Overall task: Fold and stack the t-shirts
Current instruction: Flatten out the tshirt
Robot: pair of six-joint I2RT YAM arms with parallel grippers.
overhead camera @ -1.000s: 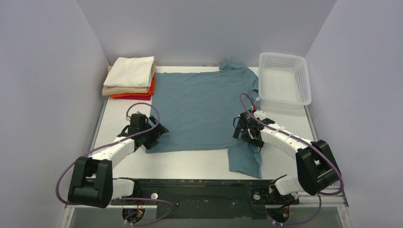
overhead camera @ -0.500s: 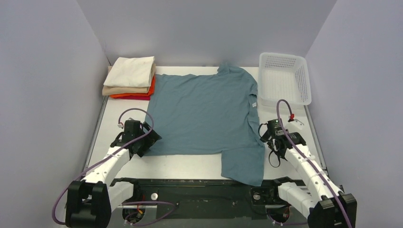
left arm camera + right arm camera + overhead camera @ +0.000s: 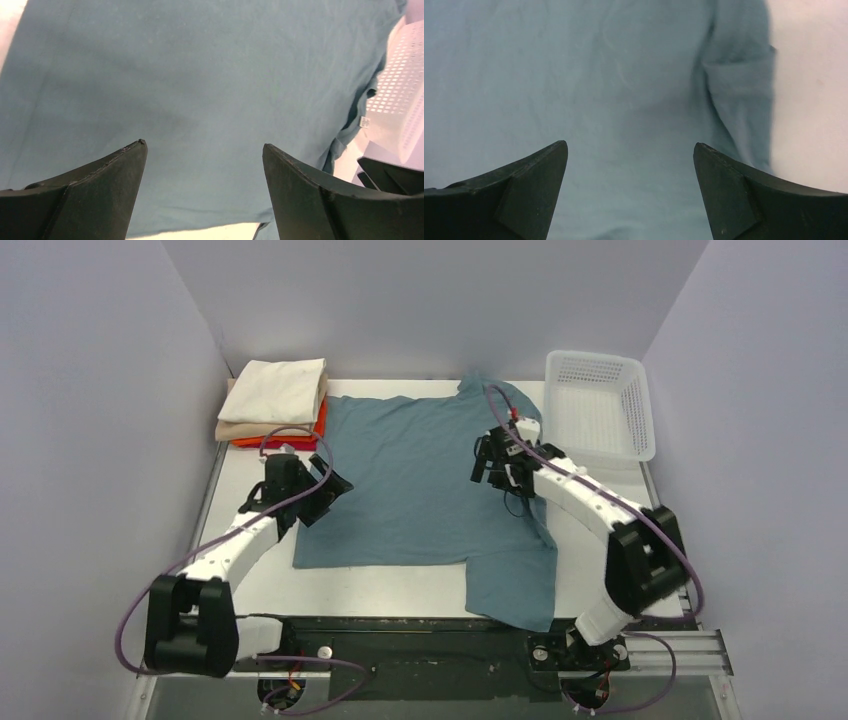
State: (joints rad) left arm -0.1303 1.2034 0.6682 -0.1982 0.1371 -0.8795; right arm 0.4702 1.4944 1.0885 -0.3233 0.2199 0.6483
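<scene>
Right gripper just swung in over the far-right shoulder of the teal-blue t-shirt spread flat on the table, left gripper moved up its left edge, both wide open and empty: next fold grab pending.

Teal-blue t-shirt: spread flat mid-table, lying sideways, hem to the left, neck end to the right. Far sleeve bunched at the back; near sleeve flat, reaching the table's near edge. Mild wrinkles, not folded.

Folded stack in the far-left corner, touching the teal shirt's far-left corner: cream t-shirt on top, tan t-shirt, orange t-shirt, red t-shirt at the bottom.
</scene>
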